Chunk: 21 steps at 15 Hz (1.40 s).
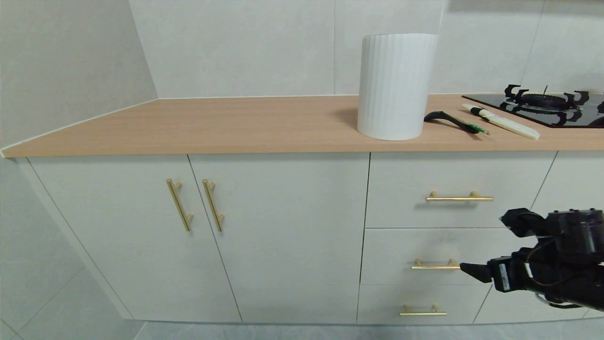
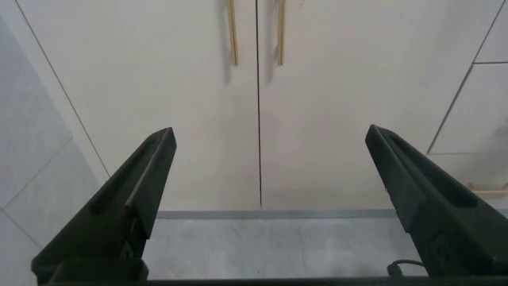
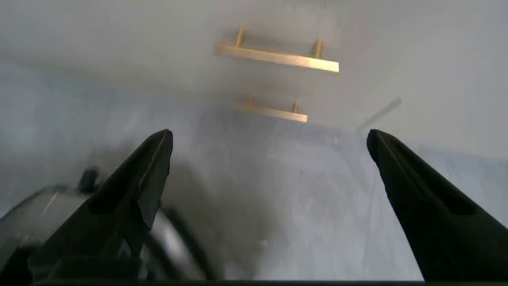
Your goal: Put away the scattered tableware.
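Head view, and straight to the counter (image 1: 212, 125): a tall white ribbed holder (image 1: 396, 87), upright near the front edge. Just right of the holder, flat on the wood, a black ladle (image 1: 448, 119). Further right of the holder, past the ladle and apart from it, a long white knife (image 1: 502, 122), lying slantwise. Furthest right of the holder, a black stove (image 1: 542, 106) set into the counter.

Now down below and to the right of the holder, in front of the drawers (image 1: 457, 208): the right gripper (image 1: 486, 244), well under counter height. Arm in from the right edge, held roughly level, pointing left across the drawer fronts. Jaws spread wide, nothing between them. Over to the right wrist view for confirmation: dark fingers (image 3: 135, 199) far apart, two brass handles (image 3: 278, 57) beyond them.

Left wrist view next: the left gripper (image 2: 270, 137), also gaping wide and empty. Held low, aimed squarely at the pair of cupboard doors (image 2: 333, 103) below and left of the holder, with the seam between the doors dead centre and a strip of grey floor (image 2: 262, 238) underneath.
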Tool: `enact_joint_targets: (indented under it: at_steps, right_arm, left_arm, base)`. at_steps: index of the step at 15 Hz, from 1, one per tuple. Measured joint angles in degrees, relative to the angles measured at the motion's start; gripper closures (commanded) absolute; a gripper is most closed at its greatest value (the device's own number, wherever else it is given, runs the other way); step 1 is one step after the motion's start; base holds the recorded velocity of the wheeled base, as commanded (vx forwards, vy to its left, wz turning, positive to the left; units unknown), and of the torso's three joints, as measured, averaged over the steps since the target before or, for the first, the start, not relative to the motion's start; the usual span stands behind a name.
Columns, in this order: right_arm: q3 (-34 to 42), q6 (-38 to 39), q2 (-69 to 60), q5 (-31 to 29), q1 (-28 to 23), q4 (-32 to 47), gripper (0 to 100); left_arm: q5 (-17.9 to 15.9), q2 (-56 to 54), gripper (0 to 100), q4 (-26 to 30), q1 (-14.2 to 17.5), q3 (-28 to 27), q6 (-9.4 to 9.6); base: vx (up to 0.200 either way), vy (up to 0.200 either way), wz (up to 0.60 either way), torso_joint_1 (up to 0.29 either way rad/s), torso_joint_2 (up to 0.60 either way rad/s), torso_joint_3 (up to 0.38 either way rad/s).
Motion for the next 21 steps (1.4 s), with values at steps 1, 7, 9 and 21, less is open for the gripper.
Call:
enact_joint_targets:
  at_steps: [1,7,9,21]
  right_arm:
    - [-0.66,-0.04,5.49,-0.99,0.0,-5.06,0]
    - [-2.28,1.19,28.89,-5.13,-0.09,-29.76,0]
    - [-3.17,1.45,33.43,-5.94,-0.04,-32.55,0]
    - [-8.44,6.0,38.84,-8.58,-0.04,-35.58,0]
  left_arm:
    - [-0.02,0.0,0,-0.02,0.0,0.0,0.0]
    - [-0.02,0.0,0,-0.02,0.0,0.0,-0.05]
    - [-0.02,0.0,0,0.0,0.0,0.0,-0.05]
    - [-0.02,0.0,0,-0.02,0.0,0.0,-0.1]
  base:
    - [0.0,0.0,0.0,0.0,0.0,0.0]
    - [0.0,0.0,0.0,0.0,0.0,0.0]
    - [0.0,0.0,0.0,0.0,0.0,0.0]
    - [0.0,0.0,0.0,0.0,0.0,0.0]
